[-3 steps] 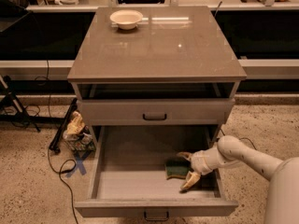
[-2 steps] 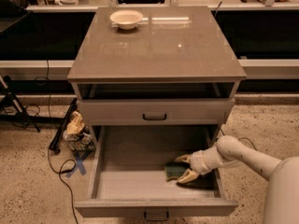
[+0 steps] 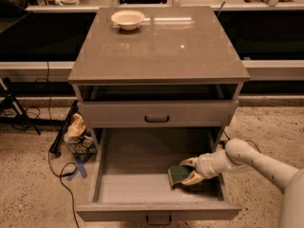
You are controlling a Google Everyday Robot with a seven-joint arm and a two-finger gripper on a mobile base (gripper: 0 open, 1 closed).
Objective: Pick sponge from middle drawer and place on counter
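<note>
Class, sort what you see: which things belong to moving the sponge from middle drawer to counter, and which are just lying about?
Job: sponge; middle drawer; counter; gripper, inside the drawer at the sponge.
Lying about: cream bowl on the counter; shut upper drawer; floor clutter.

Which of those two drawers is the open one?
The lower, middle drawer, pulled out; the upper drawer front is shut. The gripper is inside it at the sponge.
</note>
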